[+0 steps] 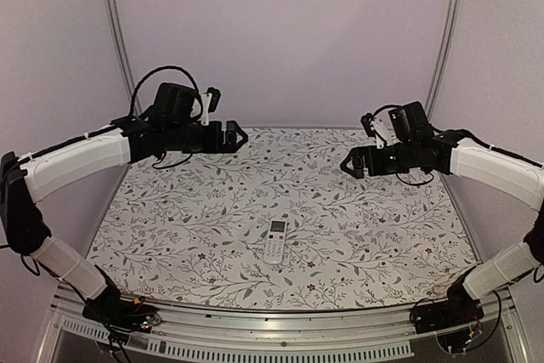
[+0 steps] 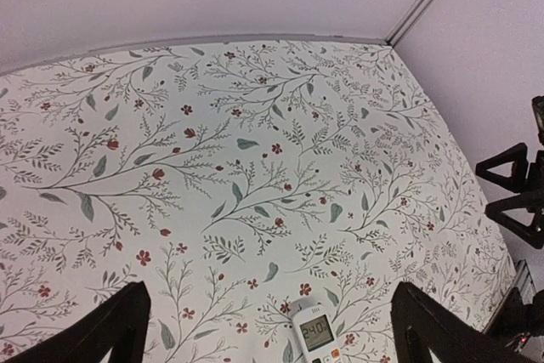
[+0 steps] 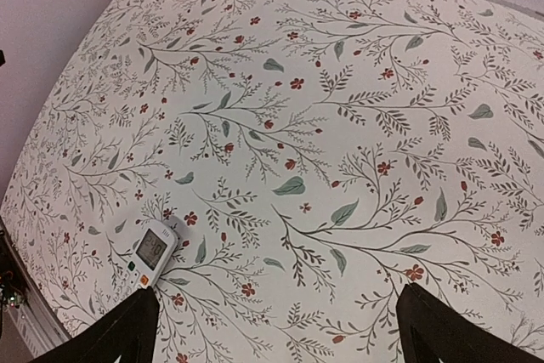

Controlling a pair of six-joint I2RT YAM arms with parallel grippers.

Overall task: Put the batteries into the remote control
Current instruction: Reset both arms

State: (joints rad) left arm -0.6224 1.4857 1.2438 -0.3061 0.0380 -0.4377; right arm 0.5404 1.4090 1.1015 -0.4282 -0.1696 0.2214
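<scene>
The white remote control (image 1: pixel 276 241) lies face up on the floral table cover, near the front middle, its small screen lit with digits. It also shows in the left wrist view (image 2: pixel 316 334) and in the right wrist view (image 3: pixel 150 252). My left gripper (image 1: pixel 235 136) hangs high over the back left of the table, open and empty; its fingers (image 2: pixel 110 329) stand far apart. My right gripper (image 1: pixel 350 164) hangs high over the back right, open and empty, fingers (image 3: pixel 442 333) wide apart. No batteries are in view.
The table is covered by a white cloth with a leaf and flower print (image 1: pixel 212 218). Pale walls with metal posts (image 1: pixel 116 40) close the back and sides. An aluminium rail (image 1: pixel 280 320) runs along the front edge between the arm bases.
</scene>
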